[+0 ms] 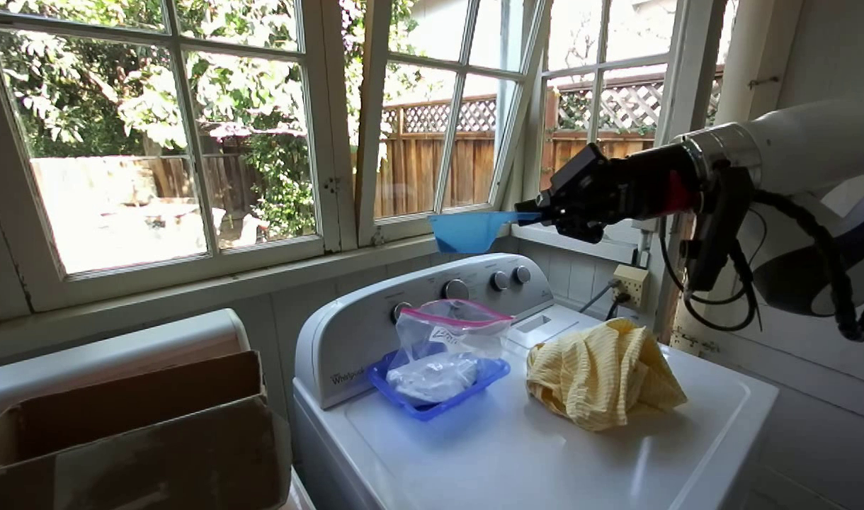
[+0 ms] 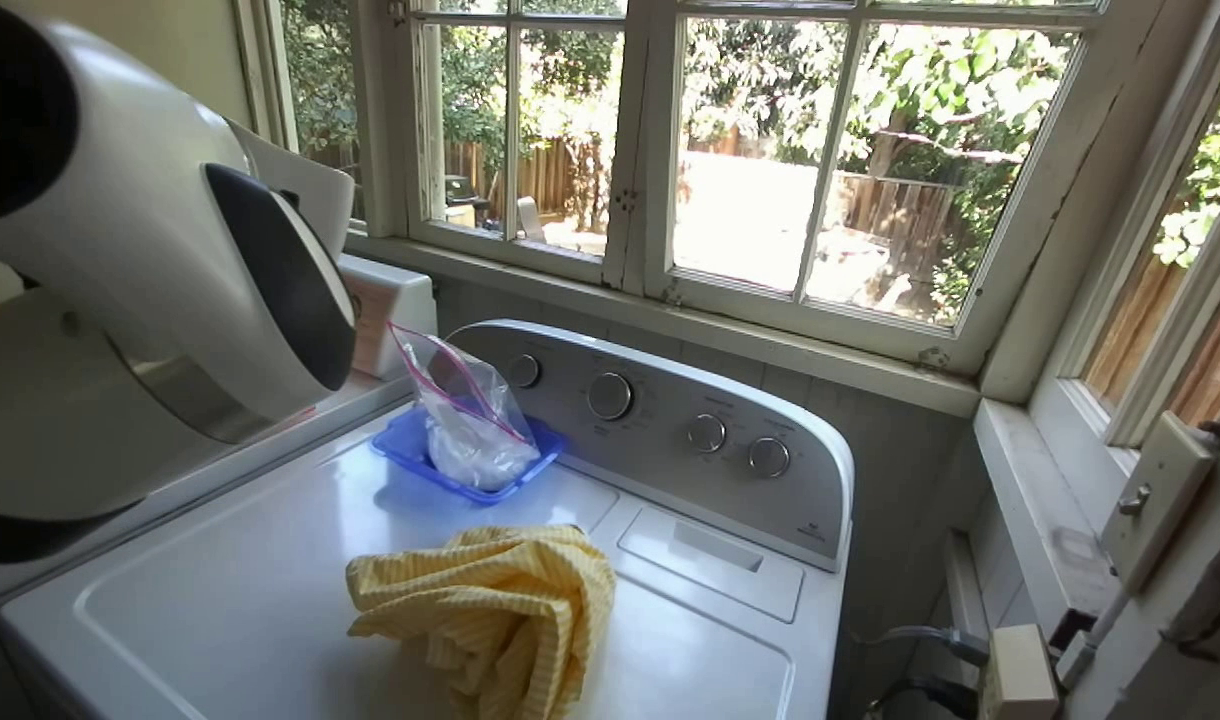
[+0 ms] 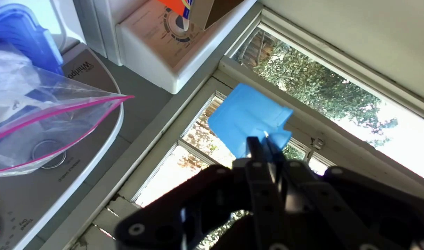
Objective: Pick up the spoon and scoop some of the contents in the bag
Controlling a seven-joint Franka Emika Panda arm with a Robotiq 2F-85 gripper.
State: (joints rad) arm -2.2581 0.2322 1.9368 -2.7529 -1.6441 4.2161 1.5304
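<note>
The gripper (image 1: 527, 209), closed on the blue scoop (image 1: 464, 232) by the handle, holds its cup roughly level ahead, presumably leaving it free for dipping. Below and to one side of the gripper, the open bag (image 1: 444, 348) rests in a blue tray (image 1: 425, 411), likely to catch spills.

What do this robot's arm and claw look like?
The arm is smooth, rounded and white with black panels, ending in a silvery ring. The claw is black and jointed, with a dark red patch at its base; black cables loop beneath.
</note>
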